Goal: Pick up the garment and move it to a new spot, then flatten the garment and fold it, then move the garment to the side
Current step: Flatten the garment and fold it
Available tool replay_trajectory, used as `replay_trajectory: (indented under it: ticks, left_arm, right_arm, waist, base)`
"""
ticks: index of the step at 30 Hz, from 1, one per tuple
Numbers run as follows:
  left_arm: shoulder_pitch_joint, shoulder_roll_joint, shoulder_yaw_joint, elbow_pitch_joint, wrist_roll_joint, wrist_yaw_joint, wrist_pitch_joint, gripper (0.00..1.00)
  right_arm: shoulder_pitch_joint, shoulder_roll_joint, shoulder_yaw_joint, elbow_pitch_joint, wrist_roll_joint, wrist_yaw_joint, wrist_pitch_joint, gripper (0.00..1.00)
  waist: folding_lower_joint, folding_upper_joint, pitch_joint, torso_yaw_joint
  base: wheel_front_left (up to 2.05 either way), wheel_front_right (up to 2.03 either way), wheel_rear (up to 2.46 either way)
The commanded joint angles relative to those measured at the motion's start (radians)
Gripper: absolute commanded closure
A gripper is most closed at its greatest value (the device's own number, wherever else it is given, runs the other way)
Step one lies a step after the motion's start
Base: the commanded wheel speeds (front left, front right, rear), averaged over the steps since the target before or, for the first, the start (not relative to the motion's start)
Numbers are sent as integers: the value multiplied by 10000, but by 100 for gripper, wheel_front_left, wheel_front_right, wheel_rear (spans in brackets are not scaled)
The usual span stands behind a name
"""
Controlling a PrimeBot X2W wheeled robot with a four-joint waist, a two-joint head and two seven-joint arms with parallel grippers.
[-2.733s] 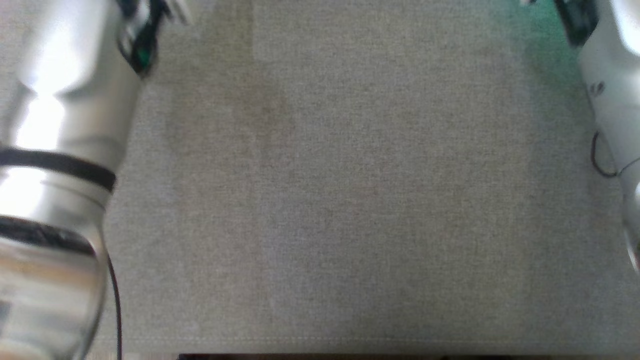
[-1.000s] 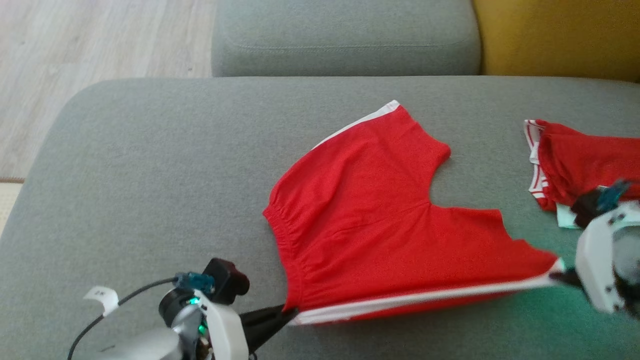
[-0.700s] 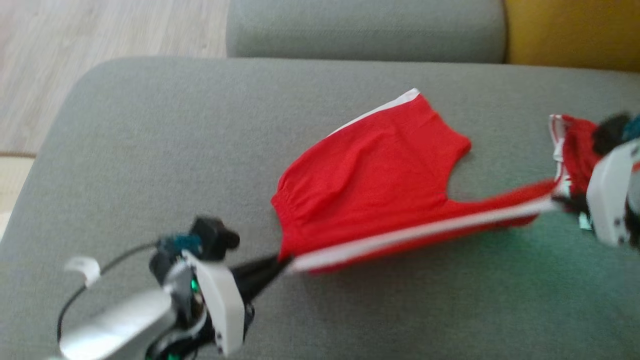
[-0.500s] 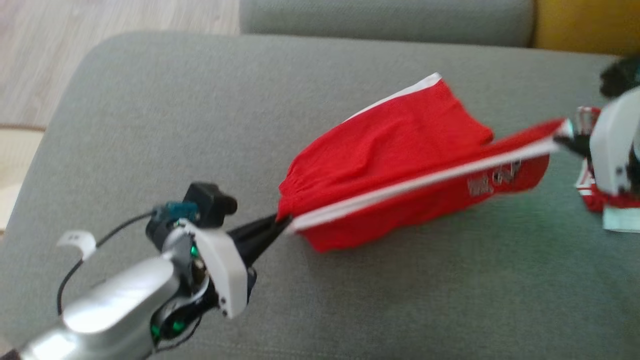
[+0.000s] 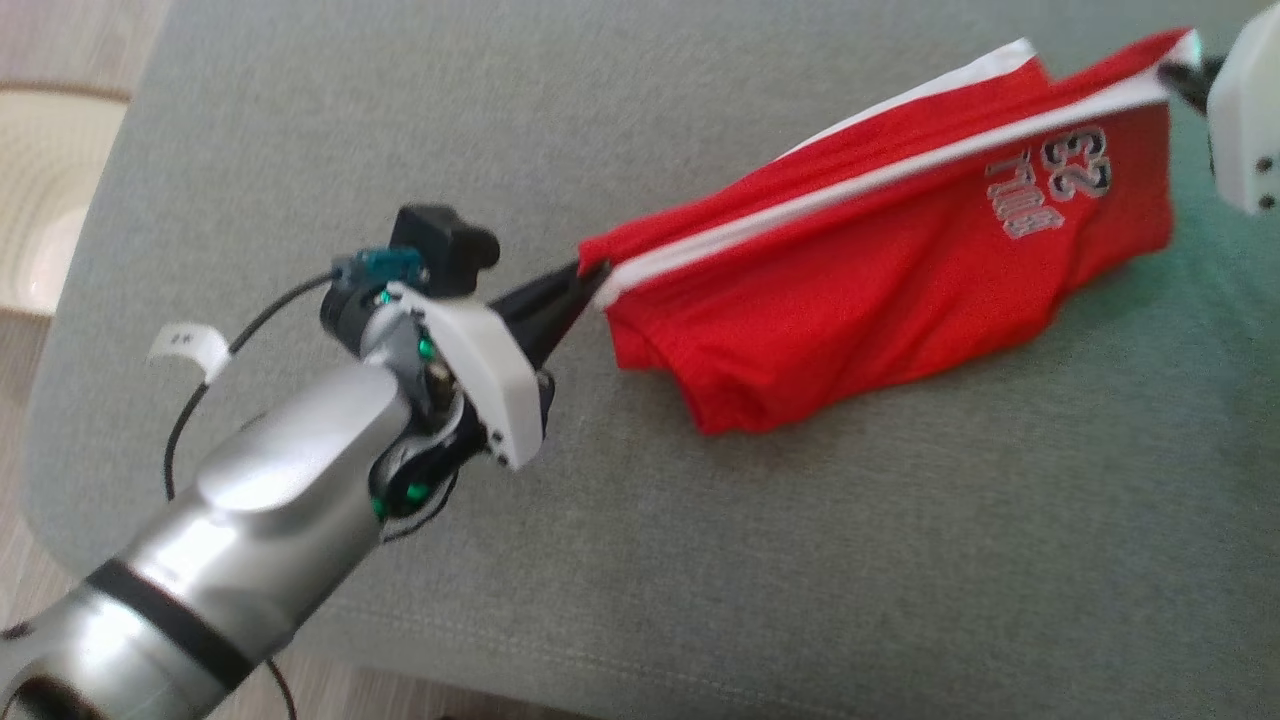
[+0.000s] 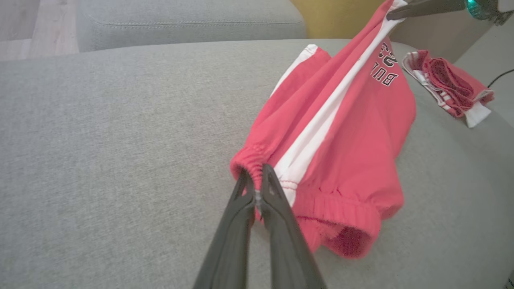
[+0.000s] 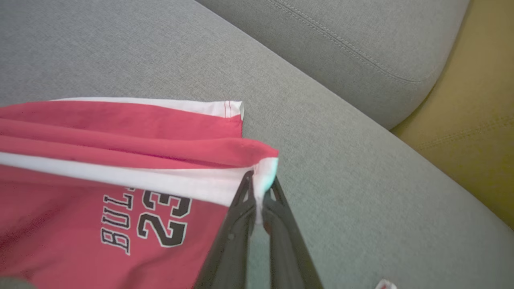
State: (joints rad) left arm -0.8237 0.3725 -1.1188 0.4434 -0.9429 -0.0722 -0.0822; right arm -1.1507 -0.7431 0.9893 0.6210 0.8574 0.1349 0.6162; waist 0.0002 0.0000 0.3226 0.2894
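The garment (image 5: 900, 260) is a pair of red shorts with a white side stripe and a printed number. Its striped edge is lifted and stretched between my two grippers, while the rest sags onto the grey cushion (image 5: 800, 560). My left gripper (image 5: 590, 280) is shut on the elastic waistband corner, seen up close in the left wrist view (image 6: 255, 180). My right gripper (image 5: 1180, 75) is shut on the white hem end of the stripe, with its tips pinching the cloth in the right wrist view (image 7: 261, 180). The printed side of the garment (image 7: 100, 176) faces up.
A second red and white garment (image 6: 445, 80) lies bunched on the cushion beyond the shorts. A grey back cushion (image 6: 188, 20) and a yellow cushion (image 7: 474, 120) stand behind. A pale round object (image 5: 50, 200) lies off the cushion's left edge.
Both grippers have lifted the striped edge off the cushion and carried it over the shorts, so the printed side now shows. The head camera has also shifted.
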Motion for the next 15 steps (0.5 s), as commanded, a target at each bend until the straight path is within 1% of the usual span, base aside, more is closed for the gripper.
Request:
replay_trajectory:
  ticks: [1,5,11,12,13,14,15]
  left_arm:
    - [-514,286,451,124,74,-73,-127,100]
    - [-848,-156,399,968,116,-268,-395,100]
    - [-1135,-668,263,1905,93,-467,-818,100]
    - [-1166,-737,230,2026,76,-489,-871,100]
    - [-1192,-803,210,2141,39,-508,-917,82]
    - [-1226,-857,201,2251,16,-522,-988,13]
    - [-1253,-907,212,2362,-7,-532,-1077,0]
  right_arm:
    - [-198,-154,-100,26,-140,-42,-108,100]
    - [-538,35,90,346,-294,-42,-425,100]
    - [-758,200,403,837,-333,-42,-950,100]
    - [-800,226,412,939,-356,-42,-1112,55]
    - [-835,264,379,1085,-373,-42,-1301,0]
    - [-878,314,347,1245,-433,-42,-1518,0]
    - [-892,386,335,1396,-469,-42,-1688,0]
  waist:
    - [-2,0,385,284]
    - [-2,0,713,443]
    - [-2,0,1011,622]
    - [-2,0,1040,638]
    - [-2,0,1064,649]
    - [-2,0,1082,653]
    - [-2,0,1088,650]
  base:
    - [0,0,0]
    - [0,0,0]
    - [0,0,0]
    - [0,0,0]
    - [0,0,0]
    - [0,0,0]
    - [0,0,0]
